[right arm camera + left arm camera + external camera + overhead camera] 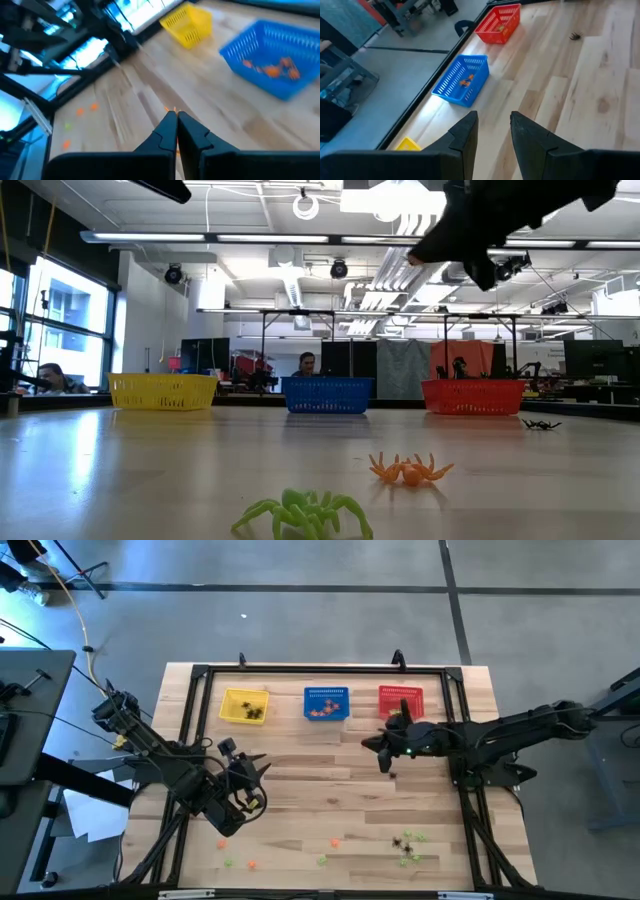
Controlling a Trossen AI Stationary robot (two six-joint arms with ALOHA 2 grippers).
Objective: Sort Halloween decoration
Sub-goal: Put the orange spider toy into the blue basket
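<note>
Tabletop point(330, 780): light wood planks. Along its far edge stand a yellow basket point(244, 705), a blue basket point(326, 703) and a red basket point(401, 700).

Halloween decoration: black pieces in the yellow basket, orange pieces point(466, 82) in the blue basket; loose orange and green pieces point(405, 844) lie scattered along the near edge, and one black spider point(576, 35) lies alone near the red basket.

Left end effector point(494, 131): raised over the near left area, fingers parted, nothing between them.

Right end effector point(176, 129): in front of the red basket, clenched; a fleck of orange at the tips may be a pinched piece.
</note>
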